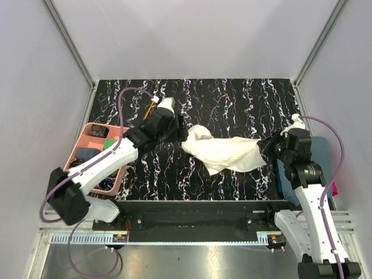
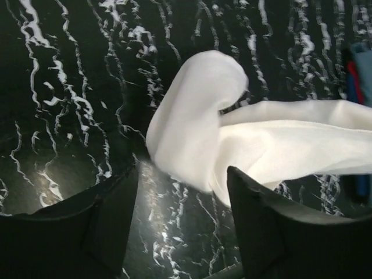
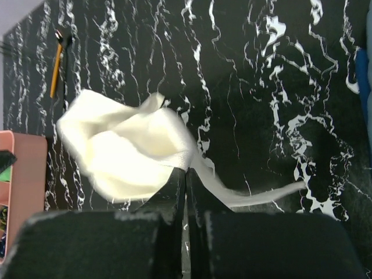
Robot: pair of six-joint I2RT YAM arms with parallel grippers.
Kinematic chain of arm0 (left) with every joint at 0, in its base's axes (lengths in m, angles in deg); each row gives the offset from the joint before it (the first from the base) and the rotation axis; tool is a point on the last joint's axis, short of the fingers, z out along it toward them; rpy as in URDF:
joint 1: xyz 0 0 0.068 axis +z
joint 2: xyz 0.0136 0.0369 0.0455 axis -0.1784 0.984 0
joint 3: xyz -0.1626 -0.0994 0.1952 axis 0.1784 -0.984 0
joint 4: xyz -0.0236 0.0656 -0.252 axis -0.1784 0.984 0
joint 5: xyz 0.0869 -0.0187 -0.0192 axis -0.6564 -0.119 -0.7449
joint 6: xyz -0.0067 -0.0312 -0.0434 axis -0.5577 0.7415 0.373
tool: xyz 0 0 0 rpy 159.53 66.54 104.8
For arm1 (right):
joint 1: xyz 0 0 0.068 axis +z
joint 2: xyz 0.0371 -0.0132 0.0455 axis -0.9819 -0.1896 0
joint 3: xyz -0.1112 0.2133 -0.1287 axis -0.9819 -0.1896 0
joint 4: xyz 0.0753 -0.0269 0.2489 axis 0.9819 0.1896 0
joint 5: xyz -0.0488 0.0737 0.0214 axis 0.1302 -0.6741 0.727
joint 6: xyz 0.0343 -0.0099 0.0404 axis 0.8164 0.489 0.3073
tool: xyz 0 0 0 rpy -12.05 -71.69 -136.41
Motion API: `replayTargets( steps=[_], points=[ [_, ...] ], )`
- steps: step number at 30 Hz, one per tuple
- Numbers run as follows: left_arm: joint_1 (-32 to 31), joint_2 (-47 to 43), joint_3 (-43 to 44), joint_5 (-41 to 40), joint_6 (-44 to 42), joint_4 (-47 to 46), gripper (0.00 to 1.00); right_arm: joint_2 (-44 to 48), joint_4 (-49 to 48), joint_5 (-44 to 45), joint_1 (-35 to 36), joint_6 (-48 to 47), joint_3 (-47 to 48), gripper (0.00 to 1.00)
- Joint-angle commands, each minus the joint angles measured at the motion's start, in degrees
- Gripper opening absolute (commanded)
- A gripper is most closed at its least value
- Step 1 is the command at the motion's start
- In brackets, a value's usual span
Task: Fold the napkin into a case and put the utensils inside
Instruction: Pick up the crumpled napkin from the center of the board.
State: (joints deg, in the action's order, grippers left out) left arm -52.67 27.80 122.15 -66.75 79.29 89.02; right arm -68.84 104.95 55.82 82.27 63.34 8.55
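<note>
The right hand [image 3: 186, 174] is pressed together, pinching an edge of the crumpled cream cloth napkin [image 1: 226, 154]. The napkin stretches across the middle of the black white-veined marble bench [image 1: 244, 99]. Its bunched far end sits just ahead of the left hand [image 2: 183, 203], whose fingers are spread; a thin orange-handled stick [image 3: 55, 72] lies beyond.

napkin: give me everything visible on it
The napkin is plain cream cloth, soft-looking, crumpled and bunched lengthwise across the black marbled table, not folded flat. Its right end is pinched in the shut right tool, with a thin edge trailing beside it. Its left end curls into a loop that sits just ahead of the fingers of the open left tool, which does not grip it.
</note>
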Motion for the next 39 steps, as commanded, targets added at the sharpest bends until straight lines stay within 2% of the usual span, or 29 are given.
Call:
replayTargets(
  steps=[1, 4, 6, 12, 14, 17, 21, 25, 28, 29, 31, 35, 36, 39],
  points=[
    [3.5, 2.7, 3.7, 8.4, -1.5, -0.6, 0.82, -2.1, -5.4, -2.0, -0.2, 0.8, -1.4, 0.00],
    [2.6, 3.2, 2.0, 15.5, -3.3, -3.0, 0.84, -2.3, -6.4, -2.0, -0.3, 0.7, -3.0, 0.00],
    [0.7, 4.3, 2.0, 17.9, -3.9, -3.7, 0.81, -2.0, -7.0, -1.6, -0.3, 0.2, -4.0, 0.00],
    [-5.2, 12.6, 3.9, 19.4, 0.3, -8.2, 0.75, -1.2, -7.5, -1.8, -0.3, -0.7, -4.7, 0.00],
    [-5.4, 15.4, 6.7, 18.6, 3.3, -8.7, 0.75, -0.9, -7.6, -1.7, -0.3, -0.8, -4.8, 0.00],
    [-5.3, 21.4, 11.0, 12.4, 7.7, -8.0, 0.76, -0.3, -7.5, -2.0, -0.3, -0.9, -4.8, 0.00],
    [-5.4, 28.7, 17.2, 9.9, 8.8, -4.5, 0.73, 1.1, -7.6, -2.5, -0.2, -0.5, -5.0, 0.00],
    [-5.3, 32.1, 17.8, 8.5, 9.9, -3.0, 0.61, 2.4, -7.3, -2.2, -0.3, -0.2, -4.2, 0.00],
    [-5.4, 33.0, 18.7, 7.9, 8.4, -1.7, 0.44, 3.7, -7.1, -1.1, -0.3, -0.3, -3.6, 0.00],
    [-5.3, 32.9, 19.1, 7.7, 7.9, -1.1, 0.33, 3.9, -7.3, -0.3, -0.3, -0.3, -3.3, 0.00],
    [-5.4, 32.2, 18.8, 7.1, 6.5, -0.5, 0.26, 3.9, -7.2, 0.3, -0.3, -0.6, -2.2, 0.00],
    [-5.3, 31.7, 20.0, 6.2, 2.2, 0.4, 0.03, 3.5, -6.9, 0.8, -0.3, -1.3, 0.3, 0.00],
    [-5.3, 30.6, 20.2, 5.7, -0.1, 0.6, 0.00, 3.5, -6.7, 1.2, -0.3, -1.6, 1.0, 0.00],
    [-5.4, 25.6, 20.1, 4.6, -6.3, 0.4, 0.00, 4.1, -6.6, 3.2, -0.3, -2.6, 3.1, 0.00]
  ],
)
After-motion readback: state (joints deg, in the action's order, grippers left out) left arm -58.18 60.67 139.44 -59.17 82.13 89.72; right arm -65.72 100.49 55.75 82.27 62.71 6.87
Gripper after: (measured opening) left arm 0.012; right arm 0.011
